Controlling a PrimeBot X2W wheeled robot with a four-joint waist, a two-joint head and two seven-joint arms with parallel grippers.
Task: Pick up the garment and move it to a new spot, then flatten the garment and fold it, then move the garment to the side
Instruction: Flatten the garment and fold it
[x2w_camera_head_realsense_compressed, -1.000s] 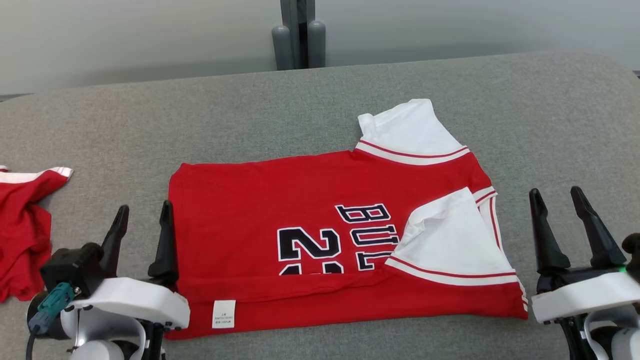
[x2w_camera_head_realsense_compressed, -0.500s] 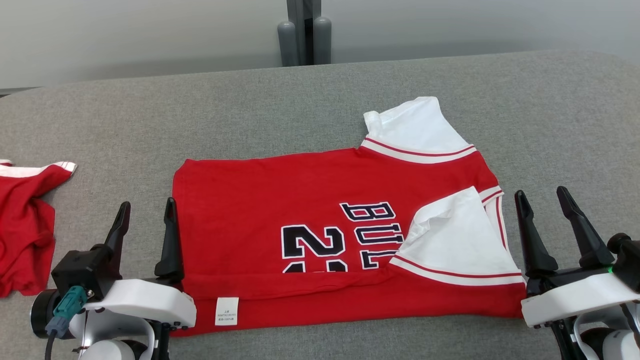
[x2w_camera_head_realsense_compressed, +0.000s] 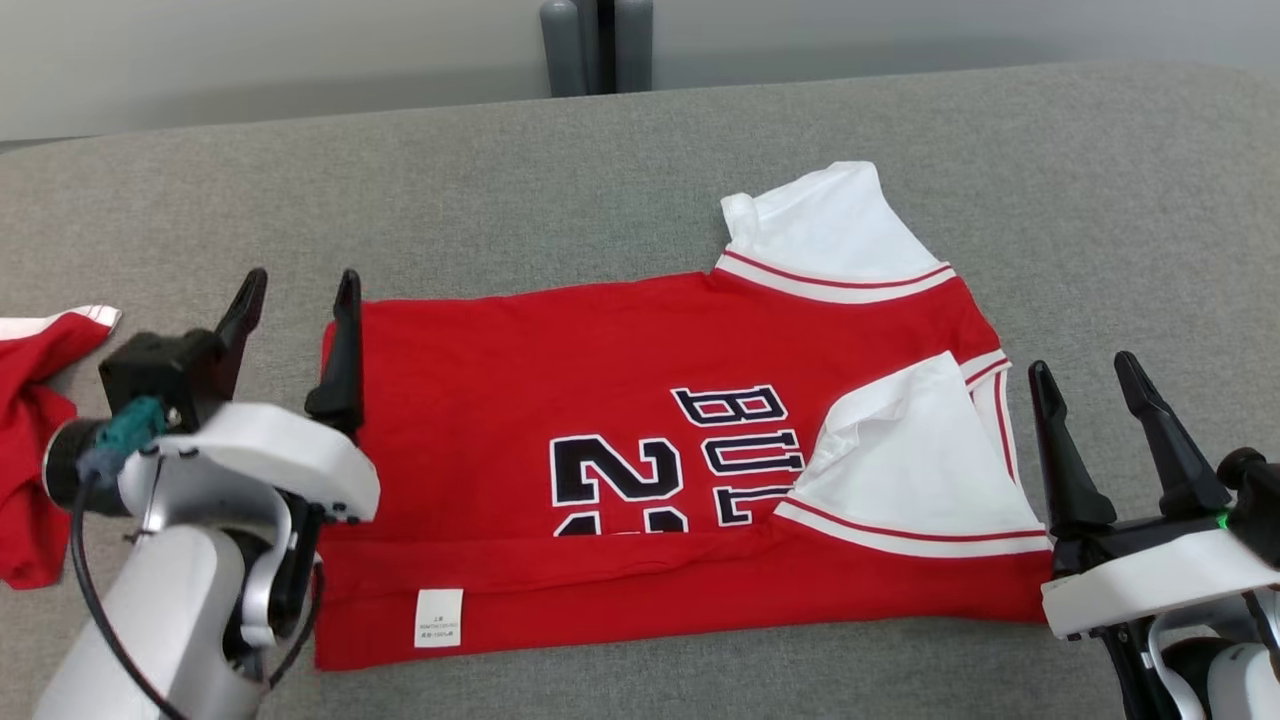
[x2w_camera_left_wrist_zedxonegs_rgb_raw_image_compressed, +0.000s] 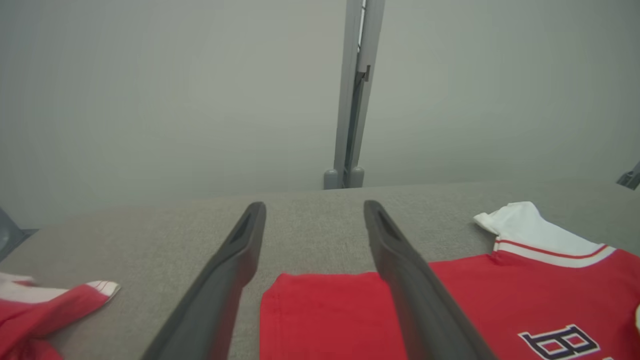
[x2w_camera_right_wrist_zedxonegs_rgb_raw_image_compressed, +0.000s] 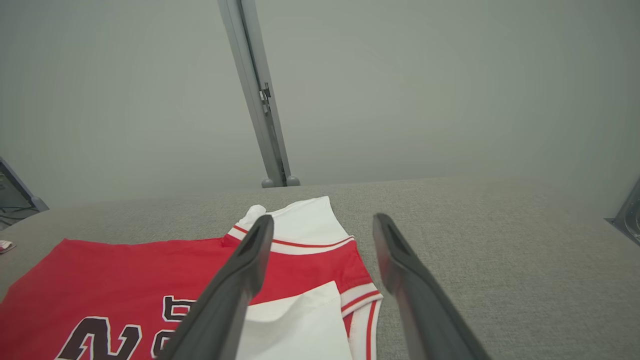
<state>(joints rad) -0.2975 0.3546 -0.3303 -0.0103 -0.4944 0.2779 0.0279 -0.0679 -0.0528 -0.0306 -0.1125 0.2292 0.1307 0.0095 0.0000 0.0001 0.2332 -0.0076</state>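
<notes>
Garment (x2w_camera_head_realsense_compressed: 560, 370) lay on the grey surface (x2w_camera_head_realsense_compressed: 200, 200) (near hem folded up); left gripper (x2w_camera_head_realsense_compressed: 300, 282) at its left edge, right gripper (x2w_camera_head_realsense_compressed: 1082, 365) beside its right edge, both spread wide, empty.

The left claw (x2w_camera_head_realsense_compressed: 300, 285) has moved away from the robot along the left edge of the shirt (x2w_camera_head_realsense_compressed: 500, 380). A second ago its fingertips stood level with the shirt's middle. Now they reach just past its far left corner, with the inner finger over that edge, and more of the pale forearm (x2w_camera_head_realsense_compressed: 150, 620) shows. The right claw (x2w_camera_head_realsense_compressed: 1083, 365) has edged in toward the shirt's right edge. The head camera has tipped down slightly, so the tabletop (x2w_camera_head_realsense_compressed: 600, 180) sits higher in its view.
</notes>
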